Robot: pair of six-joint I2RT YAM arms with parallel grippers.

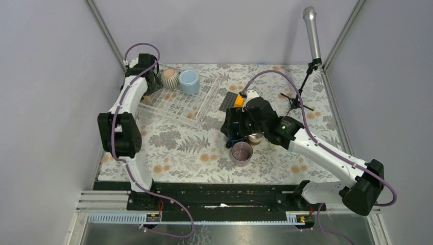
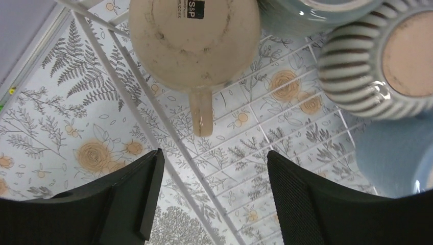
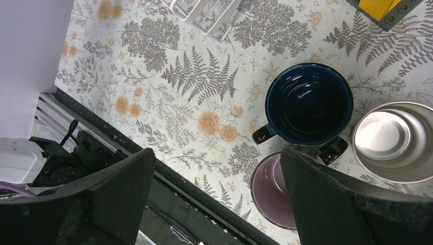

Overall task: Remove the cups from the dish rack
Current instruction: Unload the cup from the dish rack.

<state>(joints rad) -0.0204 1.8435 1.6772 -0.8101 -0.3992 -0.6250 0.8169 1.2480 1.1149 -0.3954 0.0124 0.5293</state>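
Left arm is stretched out to the far-left corner of the dish rack [image 1: 179,104], elbow folded up near the wall. Left end effector [image 2: 213,164] is wide open and empty, poised just above the rack bars. An upside-down cream mug [image 2: 194,41] stands in the rack ahead of it. The mug's handle points back at my open fingers, in line with the gap, with no contact. The ribbed grey-white mug [image 2: 378,56] is base-up beside it. The light blue mug [image 2: 393,153] is next to that, also in the rack.

Right arm reaches over the middle of the counter [image 1: 178,148], wrist pointing down. Right end effector [image 3: 217,158] is open, holding nothing, and hangs above the counter. Below it the navy mug [image 3: 309,104], steel mug [image 3: 390,140] and mauve mug [image 3: 270,186] stand upright on the counter. They are clustered close together, off the rack.
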